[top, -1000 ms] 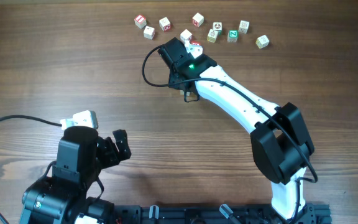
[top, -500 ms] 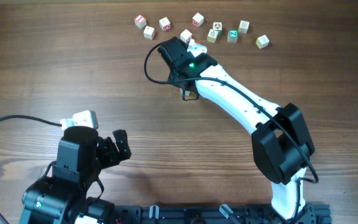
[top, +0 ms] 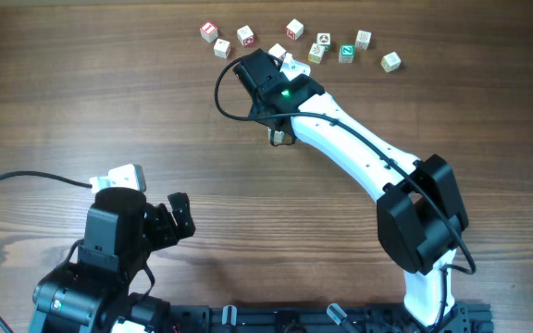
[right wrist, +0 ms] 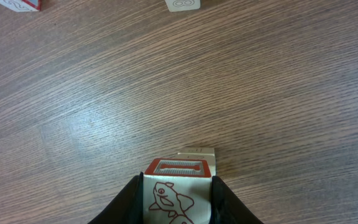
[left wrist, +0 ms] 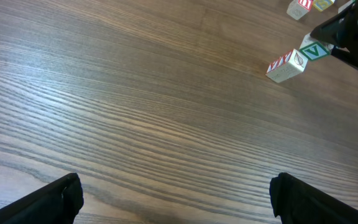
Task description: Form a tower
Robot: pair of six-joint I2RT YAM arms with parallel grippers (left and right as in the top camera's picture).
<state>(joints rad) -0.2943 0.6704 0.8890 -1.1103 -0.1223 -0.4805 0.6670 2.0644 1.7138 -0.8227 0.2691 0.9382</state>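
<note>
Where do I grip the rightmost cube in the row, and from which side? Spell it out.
Grip the rightmost cube by two opposite side faces, coming straight down from above. It sits flat on the table, apart from the nearest cube, slightly turned, so rotate the jaws to match its faces.

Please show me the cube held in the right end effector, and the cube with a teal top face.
held cube point(right wrist: 179, 199): right wrist view, its red-drawing face.
teal-topped cube point(top: 346, 53): overhead view, its top face.

Dark wood-grain table point(top: 91, 102); small printed cubes point(top: 246, 36) scattered along far edge, green-print cube point(top: 346, 53) among them.
</note>
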